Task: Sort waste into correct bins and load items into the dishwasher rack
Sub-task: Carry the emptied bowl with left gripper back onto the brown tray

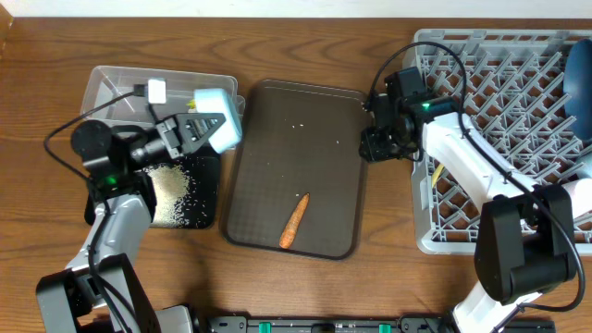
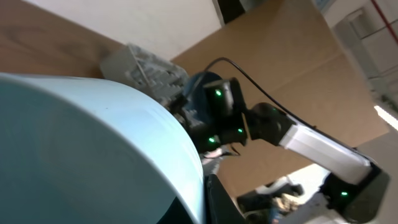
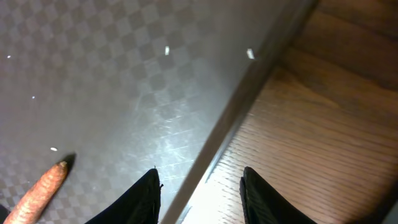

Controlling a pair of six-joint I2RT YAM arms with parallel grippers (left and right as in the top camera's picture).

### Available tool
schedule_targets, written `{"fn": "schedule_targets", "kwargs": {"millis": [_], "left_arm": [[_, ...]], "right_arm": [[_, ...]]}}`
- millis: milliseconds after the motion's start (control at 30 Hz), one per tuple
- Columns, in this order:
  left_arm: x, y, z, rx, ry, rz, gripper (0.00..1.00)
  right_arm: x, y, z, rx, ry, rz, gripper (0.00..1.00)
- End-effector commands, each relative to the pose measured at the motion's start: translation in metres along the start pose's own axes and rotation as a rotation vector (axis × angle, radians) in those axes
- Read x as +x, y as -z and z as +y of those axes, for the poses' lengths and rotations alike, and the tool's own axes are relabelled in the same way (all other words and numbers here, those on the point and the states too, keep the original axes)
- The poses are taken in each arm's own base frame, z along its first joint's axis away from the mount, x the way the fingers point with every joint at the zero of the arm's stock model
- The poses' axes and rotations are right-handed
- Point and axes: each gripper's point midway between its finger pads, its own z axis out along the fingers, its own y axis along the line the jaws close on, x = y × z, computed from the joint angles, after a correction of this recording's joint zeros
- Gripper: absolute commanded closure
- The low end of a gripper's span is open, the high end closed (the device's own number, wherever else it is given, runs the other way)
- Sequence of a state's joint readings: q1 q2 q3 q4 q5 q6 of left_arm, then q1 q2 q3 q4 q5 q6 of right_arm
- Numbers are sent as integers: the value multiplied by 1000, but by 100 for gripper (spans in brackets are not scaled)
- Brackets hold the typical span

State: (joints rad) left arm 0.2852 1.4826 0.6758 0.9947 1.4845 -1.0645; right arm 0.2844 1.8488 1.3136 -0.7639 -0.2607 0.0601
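Observation:
My left gripper (image 1: pixel 211 128) is shut on the small light-blue cup (image 1: pixel 220 118). It holds the cup tipped on its side above the right ends of the clear tub (image 1: pixel 111 88) and the black tray (image 1: pixel 211 190). The cup fills the lower left of the left wrist view (image 2: pixel 93 143). White rice grains (image 1: pixel 171 190) lie in the black tray. An orange carrot piece (image 1: pixel 294 220) lies on the dark brown serving tray (image 1: pixel 268 148); it also shows in the right wrist view (image 3: pixel 37 193). My right gripper (image 1: pixel 375 146) is open and empty, its fingers (image 3: pixel 199 186) straddling that tray's right rim. The grey dishwasher rack (image 1: pixel 481 102) holds the dark-blue bowl (image 1: pixel 578 83).
A small white piece (image 1: pixel 155 91) of my left wrist shows over the clear tub. A few stray rice grains (image 3: pixel 166 51) dot the brown tray. A white rounded object (image 1: pixel 583 194) shows at the rack's right edge. Bare wood table (image 3: pixel 311 143) lies between tray and rack.

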Motion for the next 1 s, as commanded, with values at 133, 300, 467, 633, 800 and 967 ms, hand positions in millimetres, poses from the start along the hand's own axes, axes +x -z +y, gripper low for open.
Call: {"fn": "schedule_targets", "kwargs": {"millis": [133, 300, 467, 633, 800, 967], "left_arm": [[-6, -6, -6, 2, 61, 0, 94], [-7, -6, 7, -32, 202, -29, 94], [-6, -7, 9, -36, 219, -32, 94], [-9, -15, 13, -55, 227, -61, 94], [-7, -36, 31, -132, 269, -118, 94], [20, -57, 59, -265, 303, -94, 94]], "right_arm": [[-11, 13, -8, 8, -20, -45, 59], [-12, 15, -8, 8, -18, -49, 59], [-11, 15, -8, 8, -19, -49, 59], [-12, 15, -8, 8, -19, -50, 59], [-11, 15, -8, 8, -19, -49, 60], [-11, 15, -8, 8, -19, -49, 59]]}}
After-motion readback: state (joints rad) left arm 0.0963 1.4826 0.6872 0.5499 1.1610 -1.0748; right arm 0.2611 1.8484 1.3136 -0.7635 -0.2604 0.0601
